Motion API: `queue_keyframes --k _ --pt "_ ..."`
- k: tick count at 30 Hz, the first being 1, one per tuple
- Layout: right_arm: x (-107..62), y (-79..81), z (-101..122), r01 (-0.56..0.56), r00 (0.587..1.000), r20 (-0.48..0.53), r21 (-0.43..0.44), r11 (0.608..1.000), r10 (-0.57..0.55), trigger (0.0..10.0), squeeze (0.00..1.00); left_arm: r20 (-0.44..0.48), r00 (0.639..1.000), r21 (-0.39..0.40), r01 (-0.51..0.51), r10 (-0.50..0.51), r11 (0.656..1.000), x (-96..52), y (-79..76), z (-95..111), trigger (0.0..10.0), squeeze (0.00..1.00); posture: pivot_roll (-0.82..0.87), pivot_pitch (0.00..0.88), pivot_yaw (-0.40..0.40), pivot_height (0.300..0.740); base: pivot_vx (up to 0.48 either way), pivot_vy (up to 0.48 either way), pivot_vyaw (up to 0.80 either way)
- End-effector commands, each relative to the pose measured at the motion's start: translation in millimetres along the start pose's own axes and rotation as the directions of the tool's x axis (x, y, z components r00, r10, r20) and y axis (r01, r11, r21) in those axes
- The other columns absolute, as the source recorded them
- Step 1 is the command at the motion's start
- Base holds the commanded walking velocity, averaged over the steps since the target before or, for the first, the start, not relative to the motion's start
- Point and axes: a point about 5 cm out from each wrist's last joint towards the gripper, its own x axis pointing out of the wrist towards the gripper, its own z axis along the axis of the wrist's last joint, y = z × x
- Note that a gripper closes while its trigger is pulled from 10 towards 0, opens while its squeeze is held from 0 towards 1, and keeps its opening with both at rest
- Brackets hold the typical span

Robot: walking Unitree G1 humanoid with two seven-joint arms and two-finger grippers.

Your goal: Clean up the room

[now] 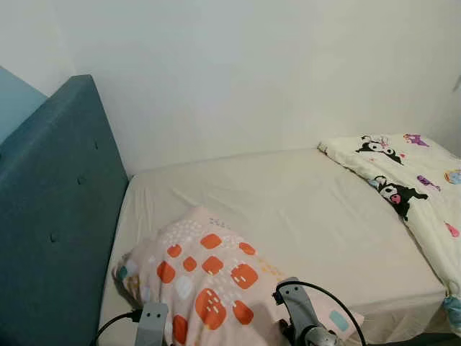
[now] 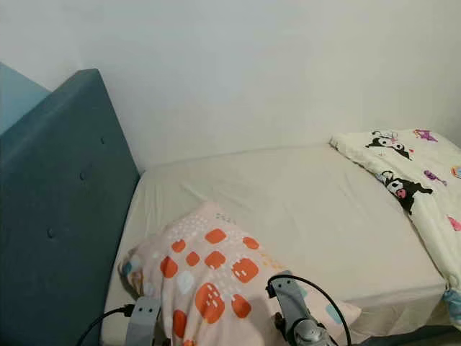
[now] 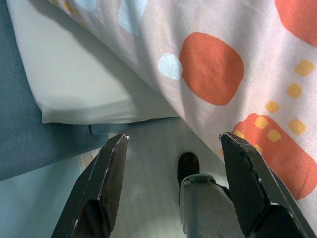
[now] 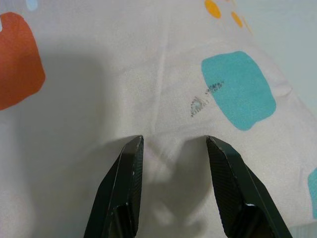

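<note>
White wall backs a bed [image 1: 288, 209] dressed in a smooth cream sheet, with a blue padded headboard [image 1: 57, 209] along its left end. On the bed, at the corner nearest the robot and close to that headboard, lies a pillow [image 1: 209, 274] in pale pink cloth printed with orange patches, white dots, small yellow squares and a few teal spots. It sits slightly askew, one corner hanging just past the bed's near edge.

Both arms reach in at the pillow's near side. The right hand [image 4: 173, 148] has its black fingers spread apart with the tips pressed into the pillowcase beside a teal spot, dimpling the cloth but not pinching it. The left hand [image 3: 173, 168] hovers released, fingers wide, off the bed's near corner, the pillow's edge beside one finger and pale floor [image 3: 148, 163] below it.

At the bed's far right, well apart from the pillow, a cream quilt [image 1: 418, 194] with black cartoon figures lies bunched and spills over the near edge. Between pillow and quilt the sheet is bare. A small grey mark on the pillowcase is too faint to read.
</note>
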Motion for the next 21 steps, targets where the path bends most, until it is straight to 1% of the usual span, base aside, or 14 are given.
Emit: queue_keyframes --k 1,21 --pt "0.6 2.8 1.6 -0.014 1.000 0.001 -0.024 1.000 0.014 10.0 0.00 0.000 1.000 0.002 -0.005 0.005 1.000 0.3 3.1 1.1 10.0 0.00 -0.10 0.000 -0.007 0.740 0.000 0.000 0.00" --pt "0.4 3.3 -0.7 -0.025 1.000 -0.010 -0.047 0.999 0.025 10.0 0.00 -0.005 1.000 0.009 0.003 -0.003 1.000 0.4 1.1 0.4 10.0 0.00 -0.10 0.000 -0.007 0.740 0.000 0.000 0.00"
